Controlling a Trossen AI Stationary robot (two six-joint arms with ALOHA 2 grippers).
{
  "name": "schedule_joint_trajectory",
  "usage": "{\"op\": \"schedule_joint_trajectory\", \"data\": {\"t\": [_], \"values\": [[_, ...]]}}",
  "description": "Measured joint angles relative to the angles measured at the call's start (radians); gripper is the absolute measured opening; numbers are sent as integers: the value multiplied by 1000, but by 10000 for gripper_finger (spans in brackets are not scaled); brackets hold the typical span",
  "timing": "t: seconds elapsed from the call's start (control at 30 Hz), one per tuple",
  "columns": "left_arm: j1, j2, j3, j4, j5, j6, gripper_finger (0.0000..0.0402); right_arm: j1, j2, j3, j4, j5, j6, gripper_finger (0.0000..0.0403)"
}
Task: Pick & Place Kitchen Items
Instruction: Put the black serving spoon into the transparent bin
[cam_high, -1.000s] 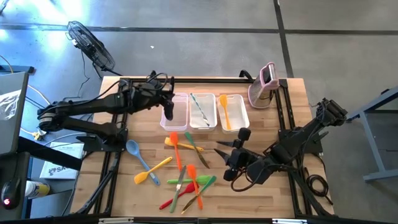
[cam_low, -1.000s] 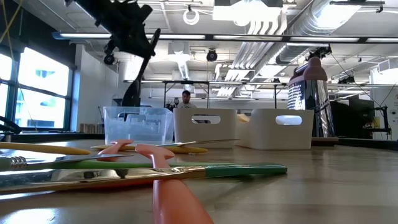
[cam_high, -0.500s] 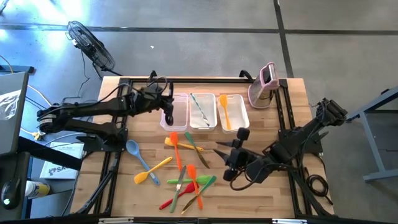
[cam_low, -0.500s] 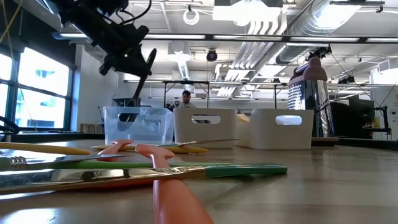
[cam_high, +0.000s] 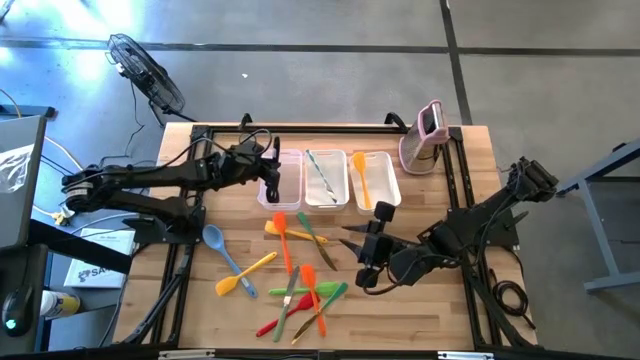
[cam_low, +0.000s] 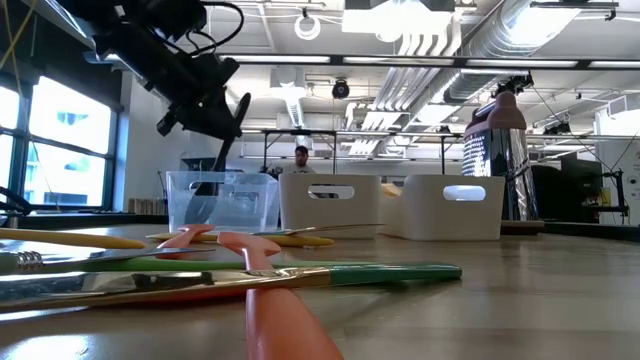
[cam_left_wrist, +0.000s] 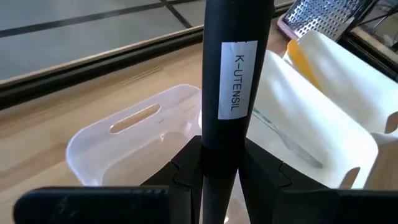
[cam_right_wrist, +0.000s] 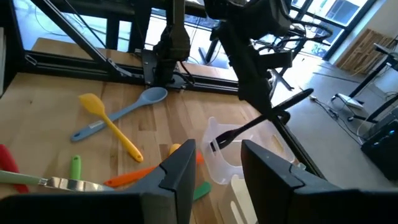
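My left gripper (cam_high: 262, 172) is over the left rim of the left clear tub (cam_high: 284, 185), shut on a black utensil (cam_low: 225, 140) whose lower end (cam_low: 206, 184) reaches down inside that tub. The middle tub (cam_high: 325, 178) holds a slim pale utensil. An orange one lies in the right tub (cam_high: 373, 178). Several coloured spatulas and spoons (cam_high: 300, 280) lie loose on the table's near half, with a blue spoon (cam_high: 222, 247) and a yellow spatula (cam_high: 247, 273) to their left. My right gripper (cam_high: 352, 240) hovers open right of the pile, with nothing between its fingers (cam_right_wrist: 180, 171). My left gripper pinches the black utensil's handle (cam_left_wrist: 224, 155) between its two fingers, just below a white label. The fingers come from the table's left, slanting down, and lie across the handle. The utensil hangs tilted, its lower end (cam_right_wrist: 216, 145) inside the left tub; whether that end touches the tub, I cannot tell.
A pink-and-white upright gadget (cam_high: 425, 135) stands at the far right, beside the tubs. Black frame rails (cam_high: 300, 128) run along the table's far and side edges. Bare wood shows at the near right (cam_high: 420, 315).
My left gripper has come down toward the left tub with the black utensil. The utensil's lower end, which stood above the tub's rim, now reaches inside the tub, and the utensil stays tilted.
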Motion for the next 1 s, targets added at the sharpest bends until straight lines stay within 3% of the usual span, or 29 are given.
{"op": "schedule_joint_trajectory", "data": {"t": [0.37,1.0], "values": [[0,94,1,50,29,-5,71,1,0,0,-27,-17,26,119],[0,102,1,38,69,-4,71,1,0,0,-58,-20,49,119]]}}
